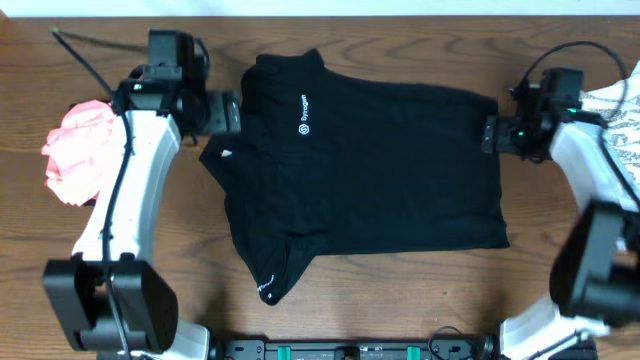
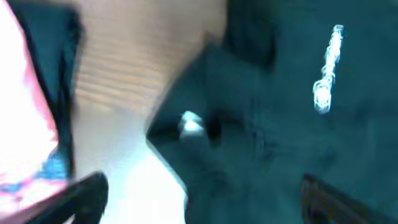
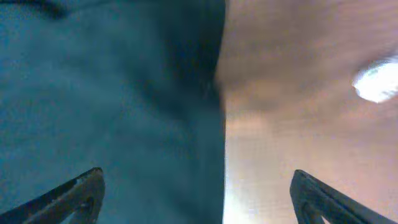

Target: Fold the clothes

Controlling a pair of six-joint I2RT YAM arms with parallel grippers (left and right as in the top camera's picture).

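Left jaws and right jaws, both wide and empty, flank the black garment on the table. I should pinch its side edges evenly before folding.

Two white-shelled arms, black joints and fingers, thin black cables, green wrist light.

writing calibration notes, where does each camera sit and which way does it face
overhead: above the table, looking straight down on the black garment; both arms show, left gripper and right gripper at its edges.
left wrist: on the left arm, facing down at the garment's edge and white logo; own fingertips show, apart.
right wrist: on the right arm, facing down at the garment's other edge and wood; own fingertips show, apart.
shared: overhead and left wrist both show the logo.
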